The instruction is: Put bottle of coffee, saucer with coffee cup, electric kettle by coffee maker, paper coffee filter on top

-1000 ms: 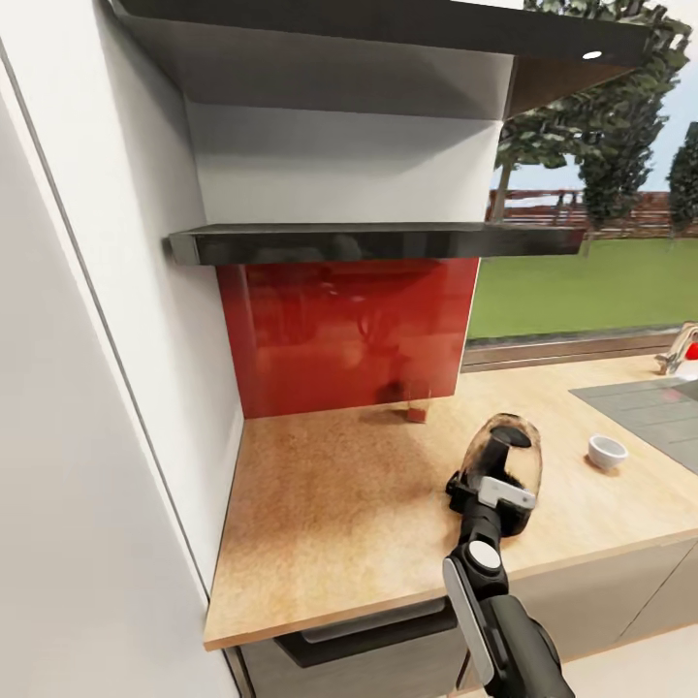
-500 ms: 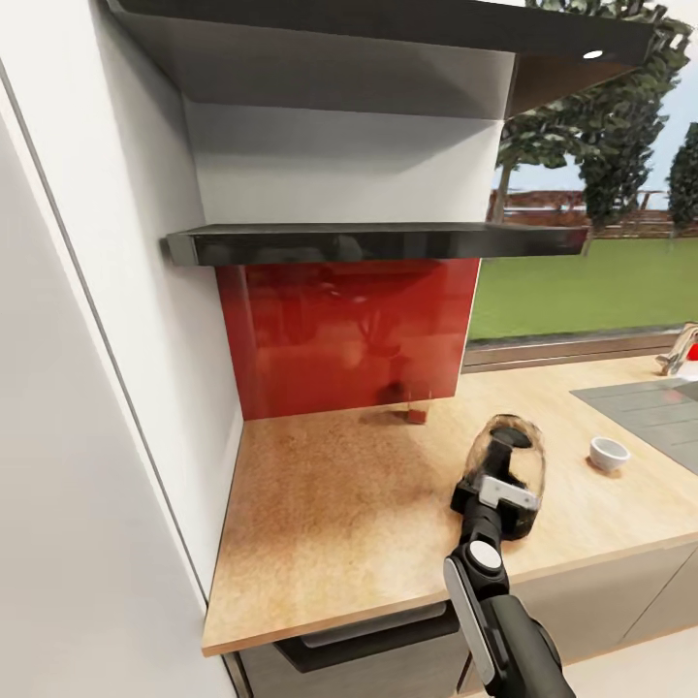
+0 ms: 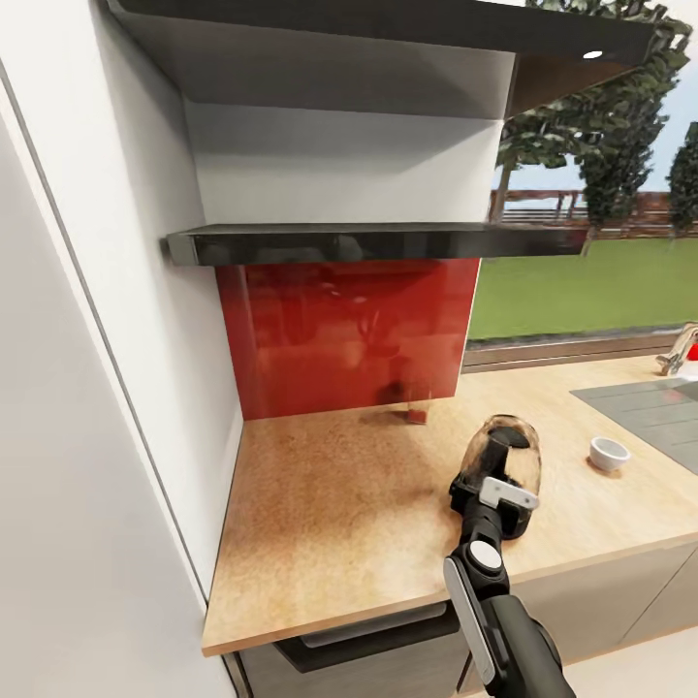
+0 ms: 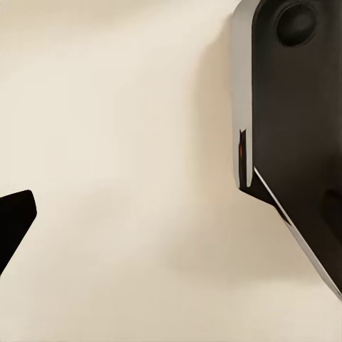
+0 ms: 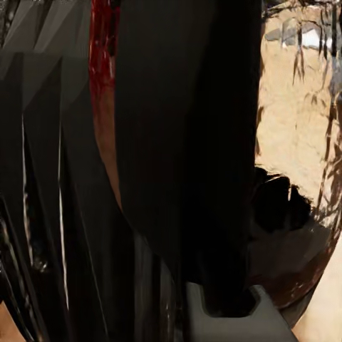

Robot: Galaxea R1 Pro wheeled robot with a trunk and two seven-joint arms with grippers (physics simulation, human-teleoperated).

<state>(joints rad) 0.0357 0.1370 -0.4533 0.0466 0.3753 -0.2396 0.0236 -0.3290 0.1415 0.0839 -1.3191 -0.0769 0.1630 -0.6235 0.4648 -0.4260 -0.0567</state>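
Gripping the electric kettle [image 3: 504, 473] by its handle, the right end effector [image 3: 496, 490] rests it on the kitchen countertop [image 3: 339, 523].

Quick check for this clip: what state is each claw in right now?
Left claw: in the left wrist view, open.
Right claw: at the electric kettle's handle on the kitchen countertop, apparently closed on it.
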